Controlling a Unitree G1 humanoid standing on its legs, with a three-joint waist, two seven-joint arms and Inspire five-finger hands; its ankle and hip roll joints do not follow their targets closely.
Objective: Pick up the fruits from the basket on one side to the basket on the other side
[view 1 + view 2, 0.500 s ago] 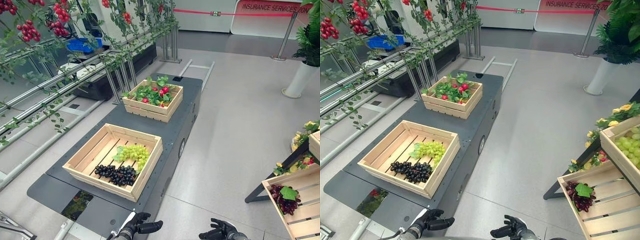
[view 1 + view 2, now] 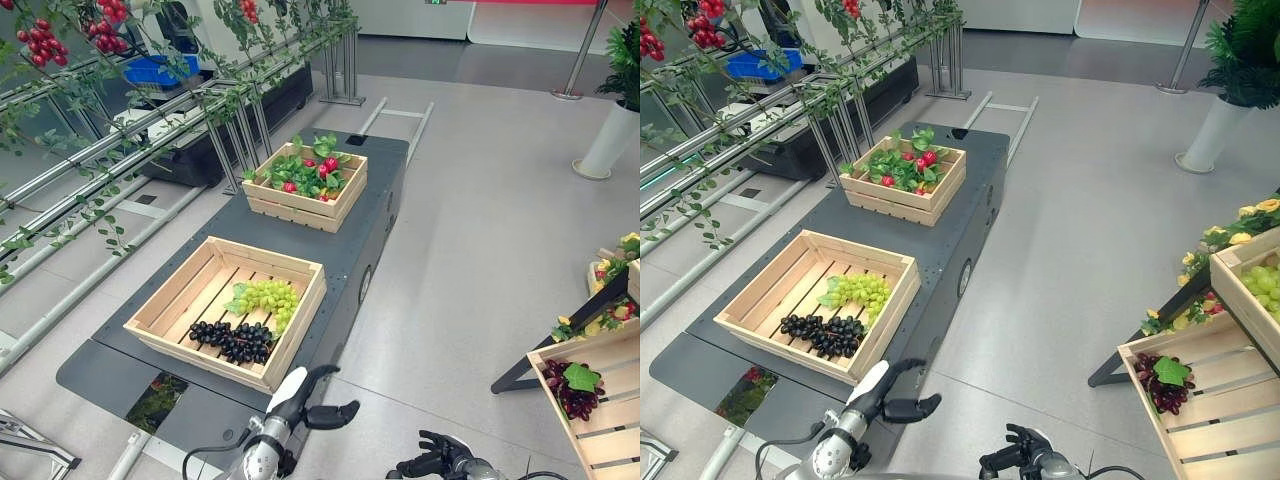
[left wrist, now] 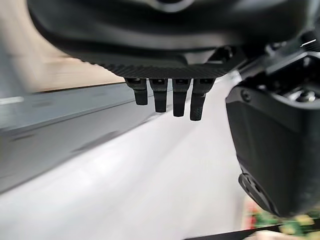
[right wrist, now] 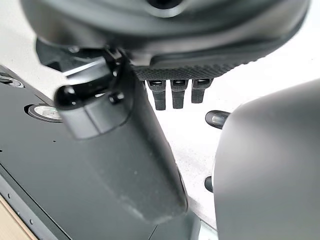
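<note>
A wooden crate (image 2: 301,318) on the dark cart (image 2: 352,240) holds a green grape bunch (image 2: 266,297) and black grapes (image 2: 233,344). Farther back, a second crate (image 2: 298,211) carries red fruits (image 2: 329,180) among green leaves. At the right, a crate on a stand (image 2: 603,410) holds dark red grapes (image 2: 571,396) under a leaf. My left hand (image 2: 304,402) hovers open and empty just off the near crate's front corner; its straight fingers (image 3: 174,102) show in the left wrist view. My right hand (image 2: 446,461) hangs low over the floor, relaxed and empty.
Metal racks with vines and red berries (image 2: 40,42) run along the left. A white planter (image 2: 610,145) stands at the back right. Another crate with green grapes (image 2: 1262,285) and yellow flowers (image 2: 1242,232) sits above the right stand. Grey floor separates the cart from the stand.
My left hand has risen and reached forward toward the near crate's front corner. The camera has tipped down a little. The right hand has barely moved.
</note>
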